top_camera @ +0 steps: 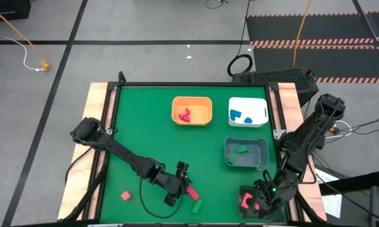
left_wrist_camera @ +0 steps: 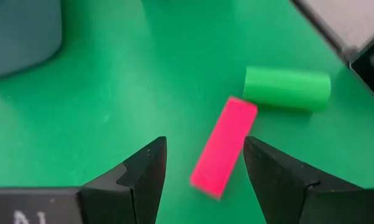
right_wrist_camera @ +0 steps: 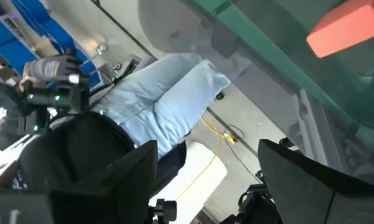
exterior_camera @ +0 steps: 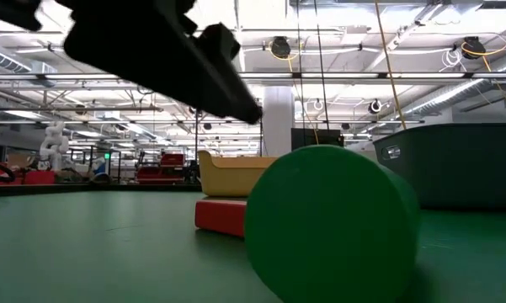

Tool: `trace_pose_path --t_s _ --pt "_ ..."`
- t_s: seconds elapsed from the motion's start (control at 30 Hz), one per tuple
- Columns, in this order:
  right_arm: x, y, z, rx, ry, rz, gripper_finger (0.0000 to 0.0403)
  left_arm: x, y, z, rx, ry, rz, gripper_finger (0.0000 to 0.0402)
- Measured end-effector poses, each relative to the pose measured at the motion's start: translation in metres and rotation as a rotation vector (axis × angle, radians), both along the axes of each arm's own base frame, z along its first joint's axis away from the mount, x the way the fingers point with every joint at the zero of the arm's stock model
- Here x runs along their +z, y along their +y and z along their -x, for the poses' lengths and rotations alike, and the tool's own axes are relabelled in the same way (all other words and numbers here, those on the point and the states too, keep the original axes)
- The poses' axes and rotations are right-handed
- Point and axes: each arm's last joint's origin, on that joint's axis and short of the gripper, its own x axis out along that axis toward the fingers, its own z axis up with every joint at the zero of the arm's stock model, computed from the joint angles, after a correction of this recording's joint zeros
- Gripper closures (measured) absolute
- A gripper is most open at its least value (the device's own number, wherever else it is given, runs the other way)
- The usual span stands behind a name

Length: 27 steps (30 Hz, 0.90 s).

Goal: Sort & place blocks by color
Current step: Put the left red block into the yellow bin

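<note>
Left gripper (top_camera: 180,184) is poised at about 6 o'clock on the green table (top_camera: 145,126), its arm reaching in diagonally from the 8 o'clock edge; its fingers (left_wrist_camera: 143,171) stand apart, above a pink bar block (left_wrist_camera: 224,148) lying flat beneath them. A green cylinder block (left_wrist_camera: 287,88) lies just beyond the bar's far end. Right gripper (top_camera: 255,203) is folded down at the 5 o'clock corner of the table, jaws apart, beside a curved pink block (top_camera: 246,202); whether they touch cannot be determined. A pink cube block (top_camera: 125,196) sits at 7 o'clock. At 12 o'clock the orange bin (top_camera: 192,110) holds a pink piece, the white bin (top_camera: 248,111) at 1 o'clock holds blue pieces, and the grey bin (top_camera: 246,153) at 3 o'clock holds two green pieces. In the low view the cylinder blocks part of the scene. The right wrist view shows a person's light trouser leg (right_wrist_camera: 174,93) beyond the table edge.
</note>
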Motion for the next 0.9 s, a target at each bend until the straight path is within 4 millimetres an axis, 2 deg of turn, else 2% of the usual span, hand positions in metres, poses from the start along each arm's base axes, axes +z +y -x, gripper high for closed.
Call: trace_pose_path --t_s 0.17,0.27,0.43,0.9 --pt "0.0 -0.001 -0.001 -0.003 -0.001 0.005 0.0133 -0.015 -0.007 -0.007 -0.081 -0.002 0.059 0.0186" --pt "-0.001 -0.002 -0.003 -0.015 0.004 0.005 0.0133 -0.03 -0.01 -0.009 -0.154 0.021 0.038 0.0186" --pt "-0.001 -0.003 -0.004 -0.02 0.002 0.007 0.0133 -0.044 -0.008 -0.012 -0.143 0.028 -0.007 0.0186" --pt "-0.001 -0.003 -0.004 -0.021 -0.005 0.01 0.0133 -0.035 -0.009 -0.02 -0.193 -0.111 -0.042 0.0186"
